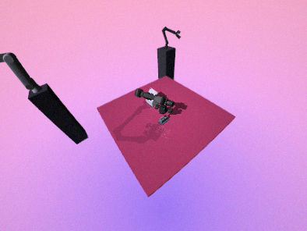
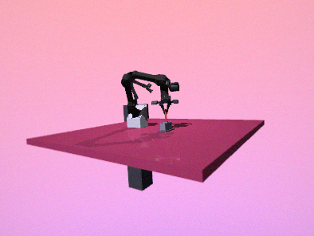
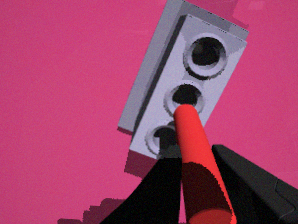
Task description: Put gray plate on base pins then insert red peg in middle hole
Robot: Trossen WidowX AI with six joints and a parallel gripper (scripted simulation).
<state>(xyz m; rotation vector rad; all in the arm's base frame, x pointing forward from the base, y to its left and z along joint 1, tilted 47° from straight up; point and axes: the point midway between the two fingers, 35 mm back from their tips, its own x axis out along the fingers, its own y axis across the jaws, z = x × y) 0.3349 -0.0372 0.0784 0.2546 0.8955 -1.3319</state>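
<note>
Over the bench [image 1: 148,168] [image 2: 223,135]: the arm [image 1: 148,94] [image 2: 147,76] reaches out from its pale mount [image 1: 152,92] [image 2: 137,121], bent at the elbow, its front end pointing down.

Fingers [image 1: 170,111] [image 2: 169,108]: nearly closed, one on each side of the red peg [image 2: 166,116] [image 3: 197,150], gripping it between them.

Peg: close to upright in the exterior view, hanging out below the fingers, its lower end right at the top of the gray block. From the wrist it overlaps the near rim of the plate's middle hole. I can't fairly say whether the tip is just over the hole or already slightly inside; the exterior view is too small.

Plate [image 1: 164,118] [image 2: 168,123] [image 3: 172,67]: gray, on top of the base, looking flat. Three round holes run along it in a row, each with a paler ring about it; the nearest is partly covered by a dark finger.

Base [image 1: 160,123] [image 3: 150,70]: gray, standing on the bench, with a lower ledge showing beside the plate.

Columns: two dark ones [image 1: 58,113] [image 1: 166,62] show away from the bench's middle in the top view, each carrying another arm [image 1: 19,72] [image 1: 165,37].
</note>
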